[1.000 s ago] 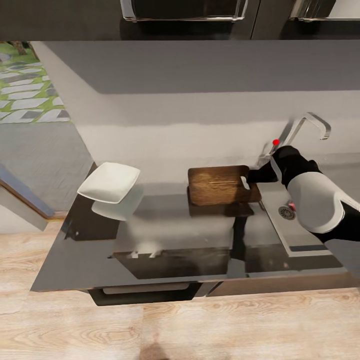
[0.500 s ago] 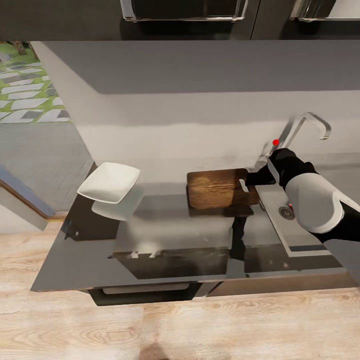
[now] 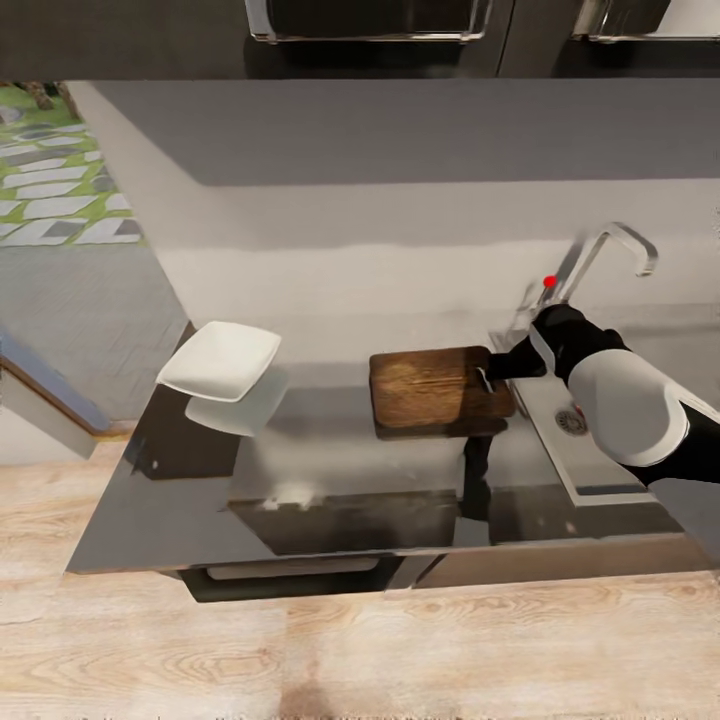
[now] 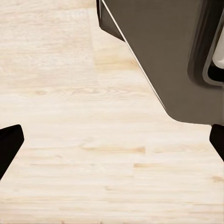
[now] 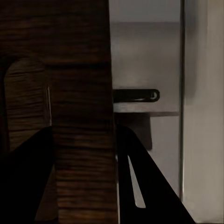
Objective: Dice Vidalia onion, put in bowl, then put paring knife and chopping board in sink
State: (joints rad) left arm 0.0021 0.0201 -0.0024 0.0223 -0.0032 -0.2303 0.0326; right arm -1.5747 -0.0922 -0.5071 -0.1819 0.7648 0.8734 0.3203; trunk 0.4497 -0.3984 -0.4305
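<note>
The brown chopping board (image 3: 435,388) hovers just over the glossy countertop (image 3: 330,470), its reflection showing beneath it. My right gripper (image 3: 492,370) is shut on the board's handle end, next to the sink (image 3: 560,455). In the right wrist view the chopping board (image 5: 81,116) runs edge-on between the dark fingers (image 5: 149,186) of the right gripper (image 5: 84,179). The white bowl (image 3: 220,360) stands at the counter's left end. My left gripper (image 4: 112,142) hangs open over the wooden floor. The Vidalia onion, diced onion and paring knife are hidden or too small to tell.
The chrome tap (image 3: 605,250) with its red knob (image 3: 549,281) rises behind my right wrist, and the drain (image 3: 572,420) lies beside the white forearm. Black wall cabinets (image 3: 370,30) hang above. The counter's left edge drops to a doorway (image 3: 60,200). A dark cabinet (image 4: 163,51) stands near the left gripper.
The right gripper has carried the board's handle end slightly left and away from the sink rim. The head view has shifted a little. The bowl has stayed put.
</note>
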